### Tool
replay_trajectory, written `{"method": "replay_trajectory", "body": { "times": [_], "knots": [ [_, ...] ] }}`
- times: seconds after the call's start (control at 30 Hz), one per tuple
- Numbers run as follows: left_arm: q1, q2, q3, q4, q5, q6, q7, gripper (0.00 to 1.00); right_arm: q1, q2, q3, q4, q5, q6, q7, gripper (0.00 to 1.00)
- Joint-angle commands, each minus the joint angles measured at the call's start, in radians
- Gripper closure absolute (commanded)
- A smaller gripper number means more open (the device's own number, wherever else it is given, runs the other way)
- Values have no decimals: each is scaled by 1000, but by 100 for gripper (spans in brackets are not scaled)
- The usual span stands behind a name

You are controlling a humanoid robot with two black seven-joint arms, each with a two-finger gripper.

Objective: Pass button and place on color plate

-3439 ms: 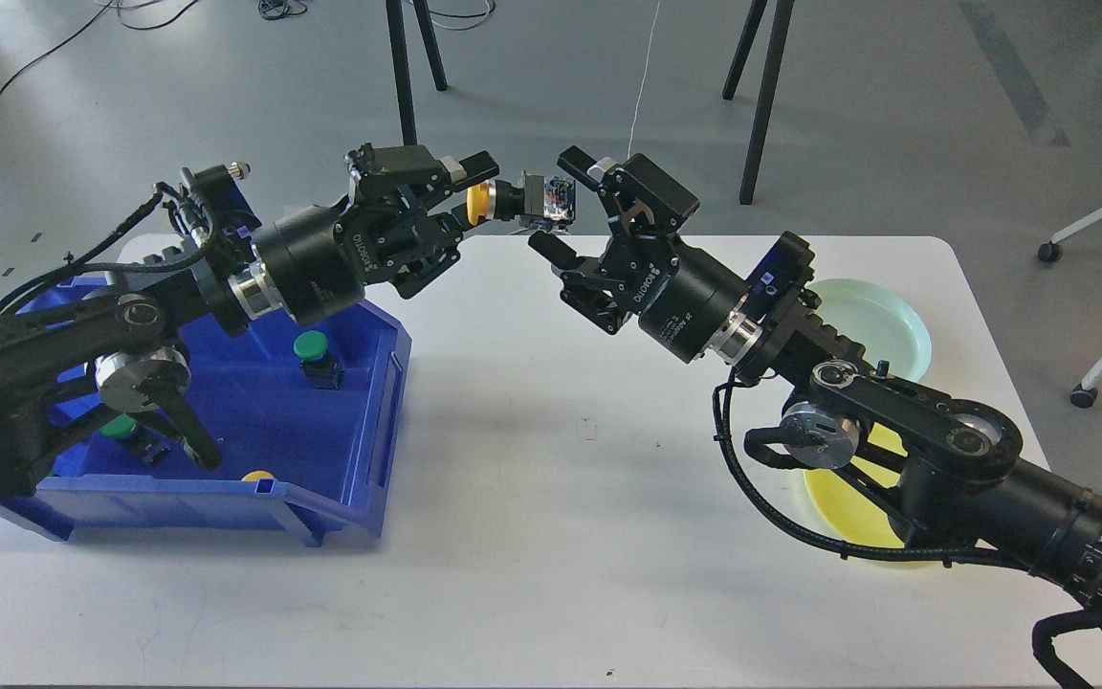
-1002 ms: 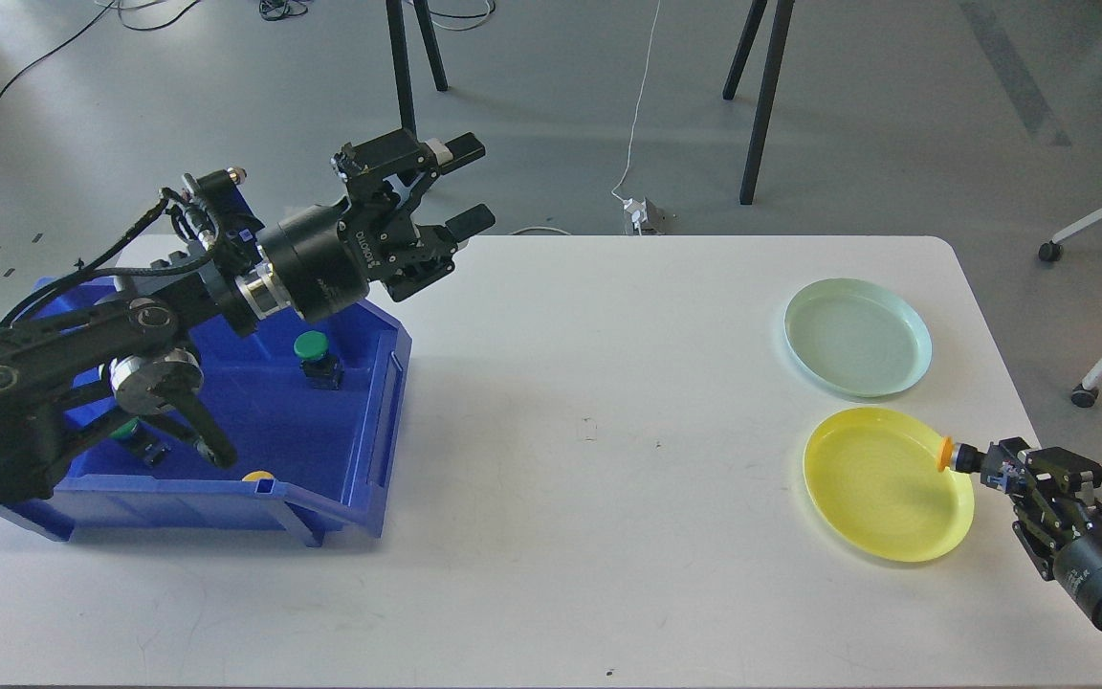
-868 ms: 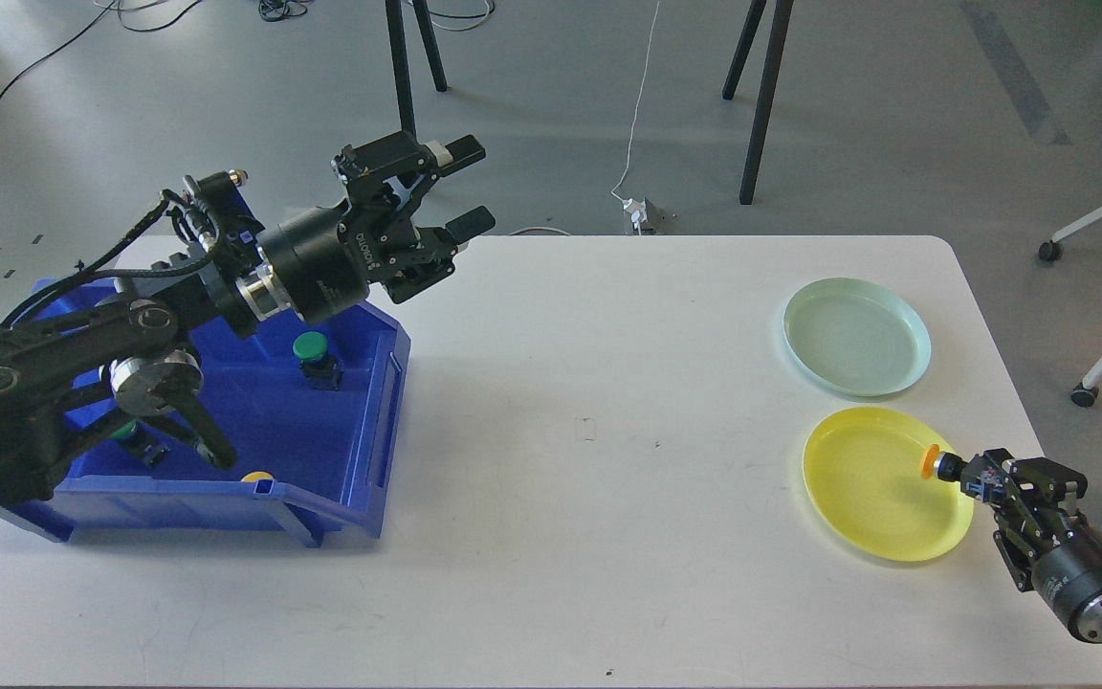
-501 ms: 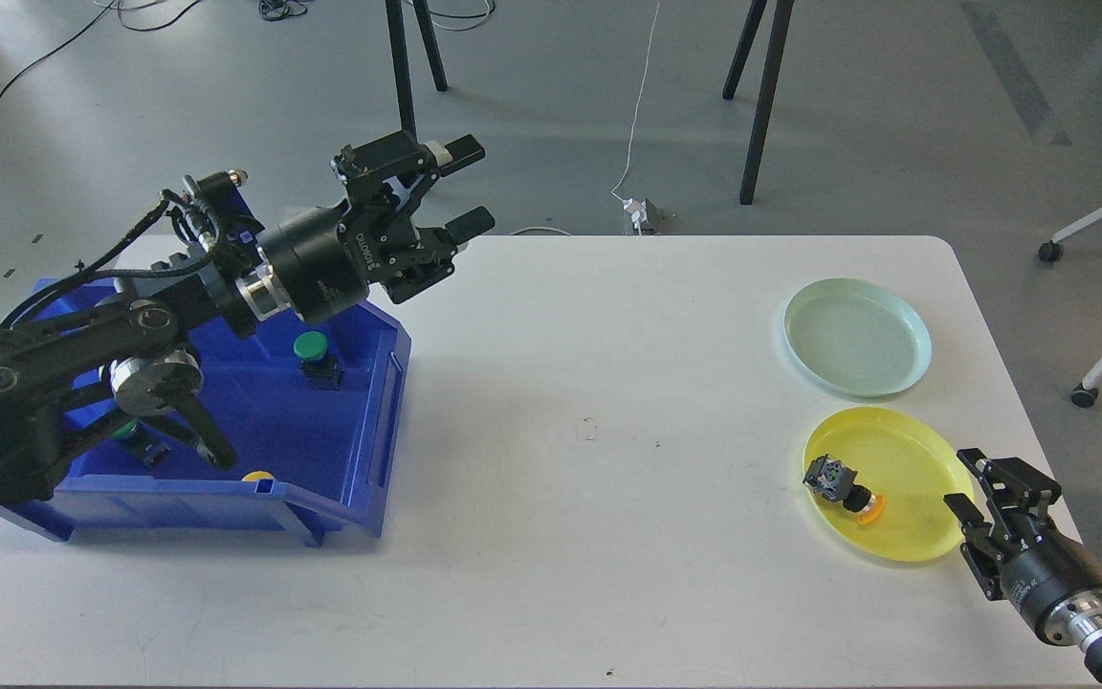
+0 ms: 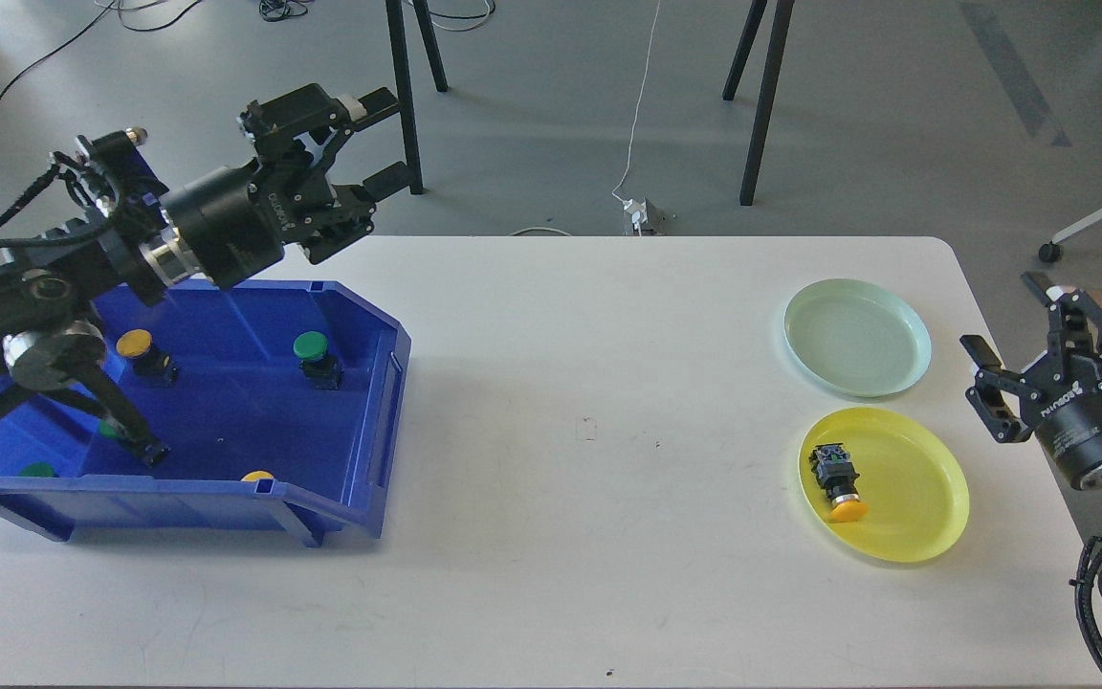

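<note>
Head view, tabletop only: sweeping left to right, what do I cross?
Blue bin → yellow button on the yellow plate → right end effector. The pale green plate overlaps the yellow one sideways, so it's omitted.

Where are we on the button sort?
Done: one yellow-capped push button lies on its side in the yellow plastic plate. In hand: nothing; left gripper and right gripper are both open. Left: yellow and green buttons remain in the blue plastic bin; the pale green plate holds nothing.
</note>
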Motion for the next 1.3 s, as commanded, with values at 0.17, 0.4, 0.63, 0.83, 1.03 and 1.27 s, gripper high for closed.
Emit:
{"method": "replay_trajectory", "body": {
  "times": [0.17,0.4,0.63,0.83,1.03,1.27],
  "knots": [
    [-49,267,-10,-50,623,-20,0,16,83,73,42,1,86,150,0,2],
    [-34,321,5,-27,1177,-20,0,16,47,100,36,0,86,155,0,2],
    [-9,228,73,120,1291,-20,0,16,46,90,41,-6,84,153,0,2],
    [-7,116,135,289,1291,-20,0,16,33,88,42,-6,84,153,0,2],
    [12,67,204,398,1291,-20,0,16,27,88,42,-6,84,155,0,2],
    [49,10,221,479,1282,-20,0,16,26,88,42,-6,84,155,0,2]
  ]
}}
